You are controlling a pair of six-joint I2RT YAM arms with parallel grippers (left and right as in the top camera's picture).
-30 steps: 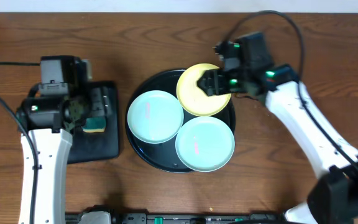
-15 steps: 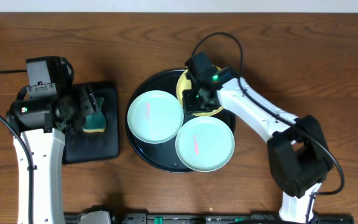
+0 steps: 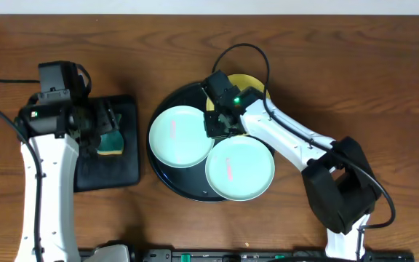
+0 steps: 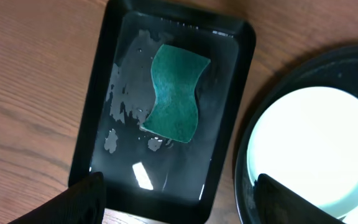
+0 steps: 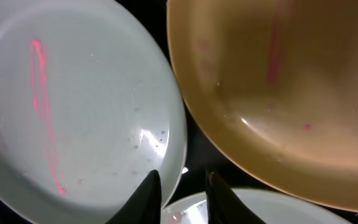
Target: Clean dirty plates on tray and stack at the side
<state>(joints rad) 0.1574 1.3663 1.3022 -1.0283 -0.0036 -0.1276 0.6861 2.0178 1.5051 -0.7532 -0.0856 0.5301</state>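
Three plates lie on the round black tray (image 3: 167,178). The left mint-green plate (image 3: 177,138) and the front one (image 3: 240,169) each carry a pink streak. My right arm covers most of the yellow plate (image 3: 252,81) at the back. My right gripper (image 3: 220,124) is low over the tray's middle. In the right wrist view its jaws (image 5: 181,177) stand narrowly apart, straddling the left mint plate's (image 5: 73,112) rim; contact is unclear. My left gripper (image 3: 102,129) hangs wide open above the green sponge (image 3: 110,143).
The sponge (image 4: 176,93) lies in a wet black rectangular tray (image 4: 98,93) left of the round tray (image 4: 242,180). Bare wooden tabletop (image 3: 355,58) surrounds both. A black cable (image 3: 253,51) loops behind the right arm.
My right arm has swung left across the yellow plate to the tray's middle, and its jaws have narrowed a lot. The left arm shifted slightly over the sponge tray, still wide open.
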